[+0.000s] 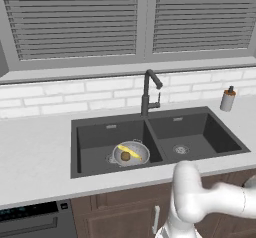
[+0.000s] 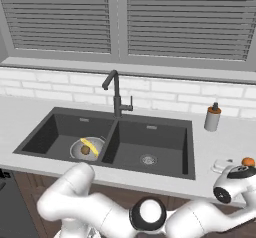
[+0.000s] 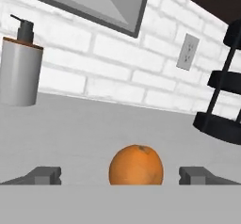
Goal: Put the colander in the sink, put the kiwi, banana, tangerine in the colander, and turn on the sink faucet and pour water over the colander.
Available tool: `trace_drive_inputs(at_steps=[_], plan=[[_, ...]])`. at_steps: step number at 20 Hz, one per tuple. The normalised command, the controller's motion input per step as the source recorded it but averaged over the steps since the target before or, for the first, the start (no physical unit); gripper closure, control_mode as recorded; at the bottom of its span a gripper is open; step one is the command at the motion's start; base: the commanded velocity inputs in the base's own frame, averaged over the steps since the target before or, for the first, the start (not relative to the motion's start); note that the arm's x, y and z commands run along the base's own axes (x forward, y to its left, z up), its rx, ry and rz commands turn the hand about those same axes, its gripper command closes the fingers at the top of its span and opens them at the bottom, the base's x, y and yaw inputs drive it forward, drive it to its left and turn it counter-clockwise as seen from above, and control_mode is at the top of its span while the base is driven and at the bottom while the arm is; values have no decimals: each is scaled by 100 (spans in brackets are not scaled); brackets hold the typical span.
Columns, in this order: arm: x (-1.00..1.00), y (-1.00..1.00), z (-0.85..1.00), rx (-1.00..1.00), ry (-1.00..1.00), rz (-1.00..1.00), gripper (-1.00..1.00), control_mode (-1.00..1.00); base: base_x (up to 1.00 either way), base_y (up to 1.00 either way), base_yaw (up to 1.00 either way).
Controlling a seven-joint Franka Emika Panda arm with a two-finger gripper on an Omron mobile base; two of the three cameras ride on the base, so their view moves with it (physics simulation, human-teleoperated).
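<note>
Tool (image 3: 120, 176) wide around one tangerine (image 3: 136, 165)

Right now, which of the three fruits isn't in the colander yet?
The tangerine: it sits on the counter between the open hand's fingertips.

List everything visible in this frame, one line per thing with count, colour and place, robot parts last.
sink: one, dark grey, two basins, set in the counter.
sink faucet: one, dark grey, behind the divider.
colander: one, silver, left basin.
banana: one, yellow, in the colander.
kiwi: one, brown, in the colander beside the banana.
tangerine: one, orange, on the counter right of the sink.
soap bottle: one, grey, orange top, by the wall.
wall outlet: one, white, brick wall.
tiered rack: one, black, counter's far right.
gripper: one, open, fingers either side of the tangerine.
</note>
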Motion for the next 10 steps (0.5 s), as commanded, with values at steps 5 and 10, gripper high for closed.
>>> trace_drive_inputs(at_steps=[5, 10], plan=[[31, -53, 0, 16, 7, 0, -100, -100, 0, 0, 0], [26, -45, -1, 16, 7, 1, -100, -100, 0, 0, 0]])
